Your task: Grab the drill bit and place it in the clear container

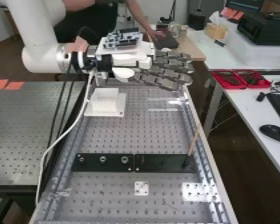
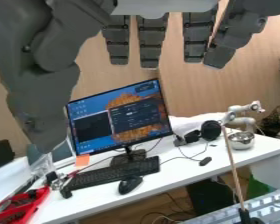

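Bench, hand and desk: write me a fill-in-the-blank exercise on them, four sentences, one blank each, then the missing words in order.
The fingers of the hand are ____, not curled.
The two flat plates on the bench are ____ in colour.
The trays on the white desk are ____ in colour.
The mouse lies beside a ____ with rows of keys.

Missing words: straight; black; red; keyboard.
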`<control>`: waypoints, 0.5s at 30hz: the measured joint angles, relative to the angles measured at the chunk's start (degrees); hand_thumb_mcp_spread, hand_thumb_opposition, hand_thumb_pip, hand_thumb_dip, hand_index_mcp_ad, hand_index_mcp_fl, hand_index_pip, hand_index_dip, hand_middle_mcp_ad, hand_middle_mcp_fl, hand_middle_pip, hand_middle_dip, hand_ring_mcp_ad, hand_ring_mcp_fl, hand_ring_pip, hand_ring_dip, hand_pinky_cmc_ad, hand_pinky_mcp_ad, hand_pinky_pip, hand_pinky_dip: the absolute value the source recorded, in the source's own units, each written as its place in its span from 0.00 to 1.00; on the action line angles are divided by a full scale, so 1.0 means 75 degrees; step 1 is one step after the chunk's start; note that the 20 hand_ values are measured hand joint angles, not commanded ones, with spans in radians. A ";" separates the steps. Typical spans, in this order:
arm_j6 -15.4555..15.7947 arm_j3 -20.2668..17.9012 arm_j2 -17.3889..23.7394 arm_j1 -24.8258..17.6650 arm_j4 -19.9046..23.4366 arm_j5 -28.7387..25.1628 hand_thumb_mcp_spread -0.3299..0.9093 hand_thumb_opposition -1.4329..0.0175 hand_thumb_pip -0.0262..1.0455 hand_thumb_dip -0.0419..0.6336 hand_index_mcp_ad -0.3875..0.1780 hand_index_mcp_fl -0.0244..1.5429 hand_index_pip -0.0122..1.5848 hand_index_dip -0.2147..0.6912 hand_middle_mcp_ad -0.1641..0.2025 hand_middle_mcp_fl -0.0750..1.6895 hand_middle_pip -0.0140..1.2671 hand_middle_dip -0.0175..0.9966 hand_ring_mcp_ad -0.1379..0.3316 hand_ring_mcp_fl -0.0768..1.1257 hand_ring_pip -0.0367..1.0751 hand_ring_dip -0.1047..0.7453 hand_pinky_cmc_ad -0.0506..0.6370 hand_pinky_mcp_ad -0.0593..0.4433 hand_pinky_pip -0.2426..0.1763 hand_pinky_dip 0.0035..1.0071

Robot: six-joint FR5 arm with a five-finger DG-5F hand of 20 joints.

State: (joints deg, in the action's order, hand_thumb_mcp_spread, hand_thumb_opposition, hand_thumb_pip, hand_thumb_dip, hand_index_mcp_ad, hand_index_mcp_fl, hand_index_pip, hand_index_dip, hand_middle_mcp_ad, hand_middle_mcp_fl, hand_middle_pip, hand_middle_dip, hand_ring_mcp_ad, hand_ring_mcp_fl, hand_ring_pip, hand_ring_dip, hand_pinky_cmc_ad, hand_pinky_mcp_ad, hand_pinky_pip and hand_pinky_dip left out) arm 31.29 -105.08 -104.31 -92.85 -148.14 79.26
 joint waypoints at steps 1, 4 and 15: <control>0.0013 -0.0005 0.0036 0.0005 0.0006 0.0053 0.50 0.45 0.51 0.32 0.55 0.06 0.07 0.39 0.56 0.06 0.11 0.20 0.78 0.08 0.11 0.13 0.51 0.48 0.35 0.29; 0.0020 -0.0011 0.0083 0.0000 0.0006 -0.0021 0.48 0.45 0.51 0.32 0.55 0.06 0.07 0.39 0.56 0.06 0.11 0.20 0.78 0.08 0.11 0.13 0.51 0.48 0.35 0.29; 0.0031 -0.0078 0.0213 0.0079 0.0005 -0.0176 0.49 0.45 0.52 0.32 0.58 0.06 0.07 0.39 0.56 0.07 0.11 0.20 0.78 0.08 0.11 0.13 0.51 0.48 0.35 0.29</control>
State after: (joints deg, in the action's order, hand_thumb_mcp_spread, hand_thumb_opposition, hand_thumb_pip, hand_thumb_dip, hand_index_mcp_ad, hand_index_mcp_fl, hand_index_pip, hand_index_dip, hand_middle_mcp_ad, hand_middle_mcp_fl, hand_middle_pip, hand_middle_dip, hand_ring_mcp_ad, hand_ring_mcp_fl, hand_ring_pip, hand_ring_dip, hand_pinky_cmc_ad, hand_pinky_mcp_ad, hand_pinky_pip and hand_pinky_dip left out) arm 31.52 -105.67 -102.71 -92.26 -148.10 77.94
